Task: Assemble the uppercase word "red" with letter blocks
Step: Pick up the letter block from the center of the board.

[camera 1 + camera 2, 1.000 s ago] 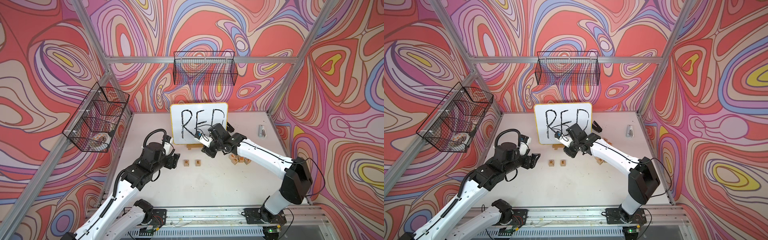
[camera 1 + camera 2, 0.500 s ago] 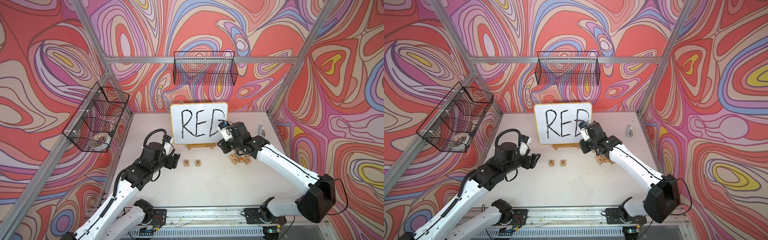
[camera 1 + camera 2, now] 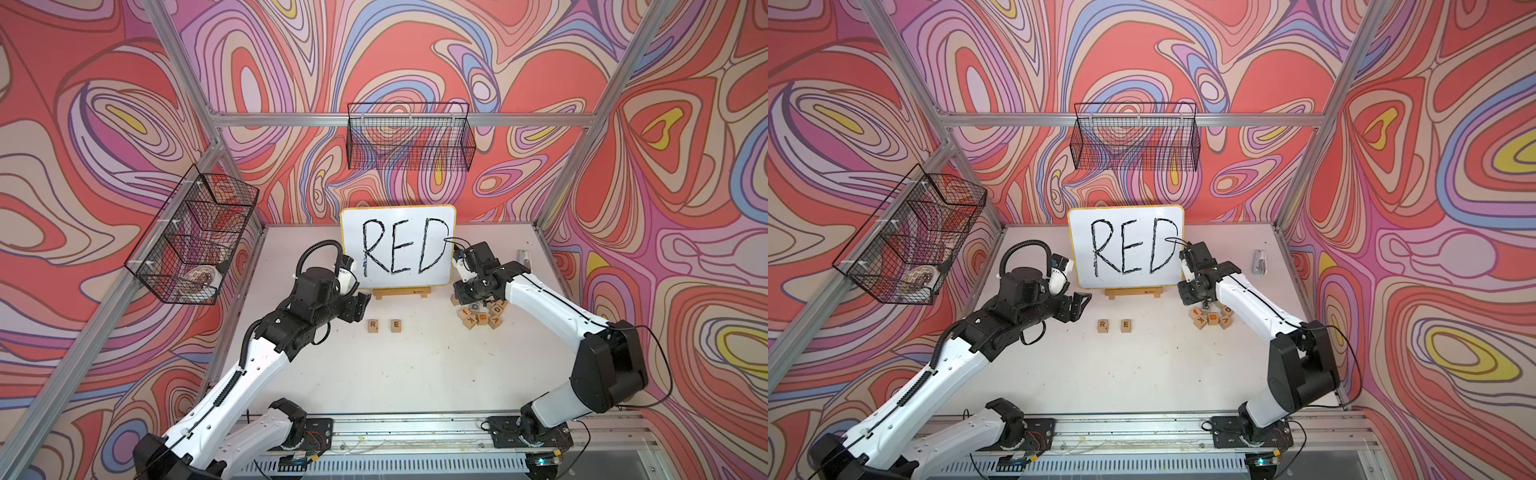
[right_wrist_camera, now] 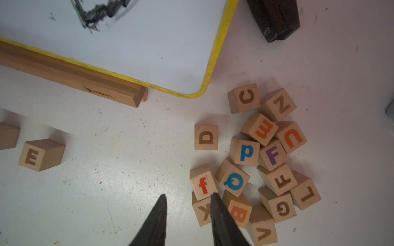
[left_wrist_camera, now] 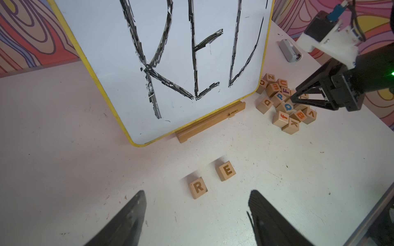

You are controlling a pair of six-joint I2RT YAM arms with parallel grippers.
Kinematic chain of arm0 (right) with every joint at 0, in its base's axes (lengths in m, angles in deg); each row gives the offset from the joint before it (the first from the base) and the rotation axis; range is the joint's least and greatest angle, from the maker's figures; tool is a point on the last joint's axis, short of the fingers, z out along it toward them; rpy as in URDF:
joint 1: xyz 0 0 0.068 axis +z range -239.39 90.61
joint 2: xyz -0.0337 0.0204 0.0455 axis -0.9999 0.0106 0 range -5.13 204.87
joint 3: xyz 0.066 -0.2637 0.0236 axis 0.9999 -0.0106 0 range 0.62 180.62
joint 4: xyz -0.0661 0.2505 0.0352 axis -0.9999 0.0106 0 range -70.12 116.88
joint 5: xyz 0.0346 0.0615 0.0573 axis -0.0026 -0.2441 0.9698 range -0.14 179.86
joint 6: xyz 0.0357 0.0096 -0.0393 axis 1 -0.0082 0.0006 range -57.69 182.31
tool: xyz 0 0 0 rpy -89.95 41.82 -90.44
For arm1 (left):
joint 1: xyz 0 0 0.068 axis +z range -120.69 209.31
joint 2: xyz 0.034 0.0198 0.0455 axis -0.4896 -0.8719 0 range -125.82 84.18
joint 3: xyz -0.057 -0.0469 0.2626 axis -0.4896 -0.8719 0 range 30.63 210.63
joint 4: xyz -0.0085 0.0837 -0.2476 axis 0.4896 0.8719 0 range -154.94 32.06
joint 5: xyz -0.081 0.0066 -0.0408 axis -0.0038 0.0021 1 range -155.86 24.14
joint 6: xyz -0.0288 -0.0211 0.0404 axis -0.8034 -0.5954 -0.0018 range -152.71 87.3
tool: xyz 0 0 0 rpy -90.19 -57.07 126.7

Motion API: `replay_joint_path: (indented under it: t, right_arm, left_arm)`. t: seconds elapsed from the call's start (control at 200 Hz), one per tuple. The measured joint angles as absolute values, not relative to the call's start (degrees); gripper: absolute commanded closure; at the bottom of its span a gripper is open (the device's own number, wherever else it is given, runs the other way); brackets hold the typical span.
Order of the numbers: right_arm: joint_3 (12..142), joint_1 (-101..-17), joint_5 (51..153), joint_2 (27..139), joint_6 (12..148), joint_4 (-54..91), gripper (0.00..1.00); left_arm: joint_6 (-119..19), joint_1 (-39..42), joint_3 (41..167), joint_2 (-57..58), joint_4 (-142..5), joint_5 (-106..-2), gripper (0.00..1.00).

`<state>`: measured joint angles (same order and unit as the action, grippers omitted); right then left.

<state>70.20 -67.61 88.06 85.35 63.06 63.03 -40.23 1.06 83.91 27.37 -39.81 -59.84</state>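
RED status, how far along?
R block and E block sit side by side: done. Right gripper hovers by the loose pile, holding nothing. D block lies at the pile's edge, not yet picked or placed beside E.

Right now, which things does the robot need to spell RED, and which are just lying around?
Needed for the job:
R block
E block
D block

Just lying around:
other letter blocks, in a heap
whiteboard, only shows the word
black stapler
grey gadget
wire baskets
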Motion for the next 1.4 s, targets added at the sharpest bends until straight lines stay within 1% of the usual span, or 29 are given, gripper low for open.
replay_joint_path:
  t: [0.195, 0.481, 0.966, 1.397]
  right_arm:
    - [70.49, -68.11, 88.8, 87.73, 61.31, 60.35, 0.62]
    - [70.47, -68.75, 90.15, 92.12, 60.15, 56.41, 0.62]
    - [68.32, -70.71, 89.7, 92.3, 60.39, 51.65, 0.58]
    - [63.97, -71.11, 90.13, 92.3, 62.01, 45.75, 0.58]
  left_arm:
    - [-39.91, 1.06, 81.48, 29.05, -40.75, -59.75, 0.21]
    - [-38.64, 1.06, 81.19, 29.75, -40.86, -59.97, 0.21]
    - [-38.01, 1.06, 81.19, 29.73, -40.86, -60.36, 0.21]
    - [-37.39, 1.06, 81.19, 29.7, -40.86, -60.38, 0.21]
